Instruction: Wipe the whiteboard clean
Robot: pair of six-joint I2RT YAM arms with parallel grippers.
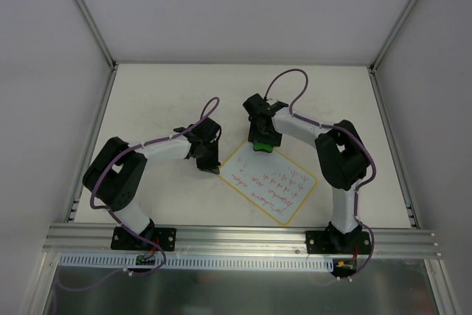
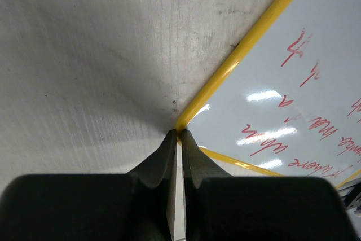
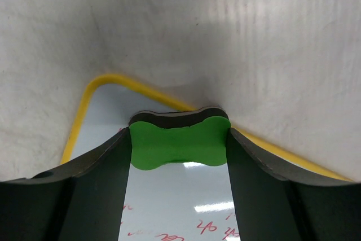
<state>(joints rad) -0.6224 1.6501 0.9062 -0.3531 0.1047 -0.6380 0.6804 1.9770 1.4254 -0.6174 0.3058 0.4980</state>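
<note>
The whiteboard (image 1: pixel 269 186) lies flat on the white tabletop (image 1: pixel 162 101), just off its middle toward 5 o'clock, turned cornerwise and covered in red handwriting. The right gripper (image 1: pixel 263 142) clamps a green bone-shaped eraser (image 3: pixel 179 146) between its fingers, over the board's 12 o'clock corner. The left gripper (image 2: pixel 179 134) has its fingers pressed together, tips meeting the yellow rim at the board's 9 o'clock corner.

The small white rectangular board with a yellow rim (image 1: pixel 269 182) lies flat, turned diagonally, red handwriting across its face.
</note>
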